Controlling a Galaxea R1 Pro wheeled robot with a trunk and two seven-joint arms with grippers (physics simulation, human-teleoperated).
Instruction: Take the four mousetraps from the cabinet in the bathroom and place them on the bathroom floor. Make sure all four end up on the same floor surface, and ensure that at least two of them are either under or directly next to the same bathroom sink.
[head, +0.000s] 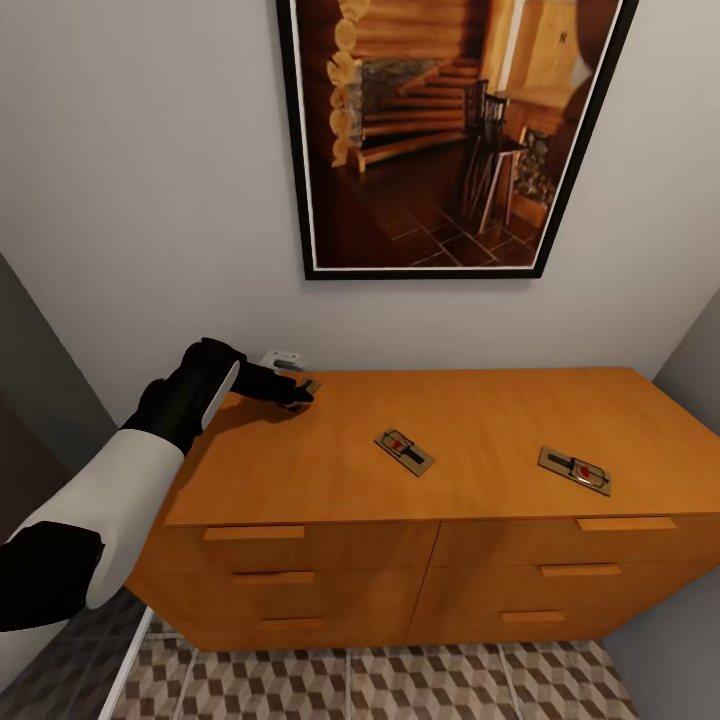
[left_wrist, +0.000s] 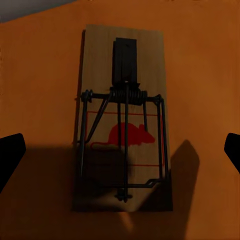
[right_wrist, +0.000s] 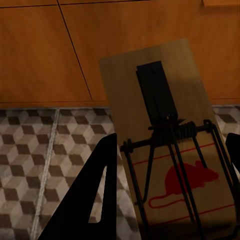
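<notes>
Four mousetraps total. Each is a flat tan wood board with dark wire spring, a black plate and a red mouse print.

Trap 1 (left_wrist: 125, 120) lies flat on the cabinet top (head: 480, 410) at its back left corner, next to the wall. Left gripper (head: 300, 393) is right over it, fingers (left_wrist: 11, 152) spread wide on either side of the board and not touching it. Gripper shadow covers the near end of the board.

Trap 2 (head: 404, 451) lies flat mid-top, angled. Trap 3 (head: 575, 470) lies flat toward the right front edge, also angled. The two are well apart from each other and from trap 1.

Trap 4 (right_wrist: 167, 145) sits between the right gripper's (right_wrist: 172, 200) black fingers, tilted, off the surface, in front of the drawer fronts with the tiled floor (right_wrist: 45, 160) below. Held, looks like.

Cabinet: orange-brown wood, smooth plain top, drawer fronts with wooden bar handles (head: 254, 533). Floor: square tiles with a brown/beige cube print and light grout.

Around: plain white wall, black-framed picture (head: 450, 130) of a log staircase above the cabinet, small white wall plate (head: 280, 358) just behind the left gripper. Grey walls close in on both sides.
</notes>
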